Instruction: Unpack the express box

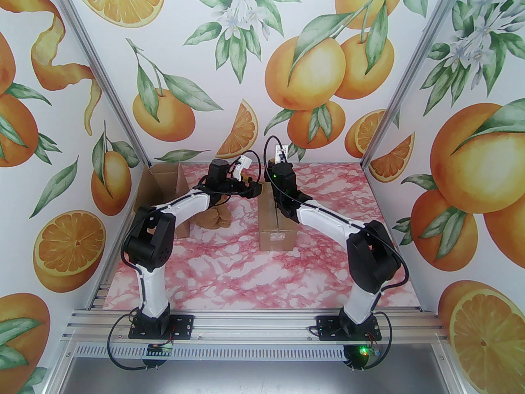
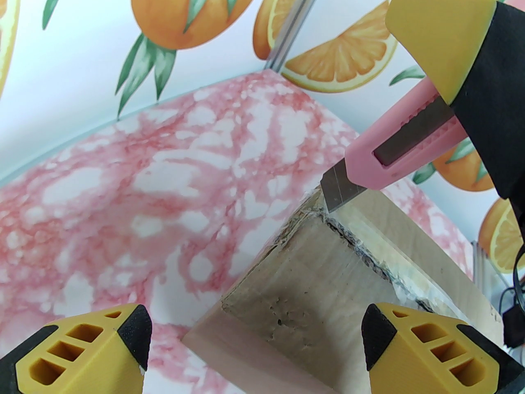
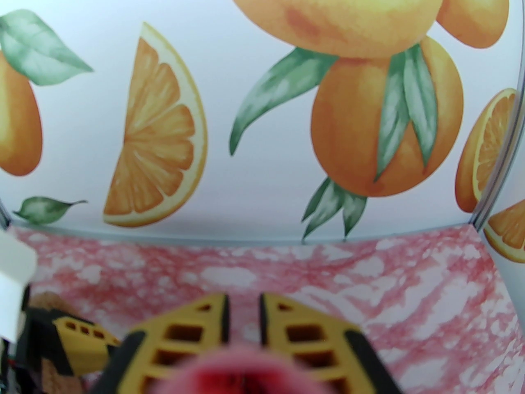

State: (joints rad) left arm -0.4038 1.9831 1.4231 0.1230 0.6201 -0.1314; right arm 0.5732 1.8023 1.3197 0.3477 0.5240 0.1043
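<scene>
The taped brown express box (image 1: 277, 228) lies in the middle of the pink marbled table (image 1: 254, 277). In the left wrist view its far corner (image 2: 311, 285) sits between the wide-apart yellow fingers (image 2: 135, 339) of my left gripper (image 2: 256, 335), which stands open. My right gripper (image 2: 447, 97) is shut on a pink utility knife (image 2: 393, 150). The knife's blade tip touches the taped seam at the box's far edge. In the right wrist view the right gripper (image 3: 244, 314) clamps the blurred pink knife handle (image 3: 246, 372). From above, both wrists meet over the box's far end, with the left gripper (image 1: 252, 188) beside it.
An opened cardboard box (image 1: 164, 183) stands at the far left against the wall. A brown plush toy (image 1: 213, 219) lies beside it, under the left arm. Orange-patterned walls close in the back and both sides.
</scene>
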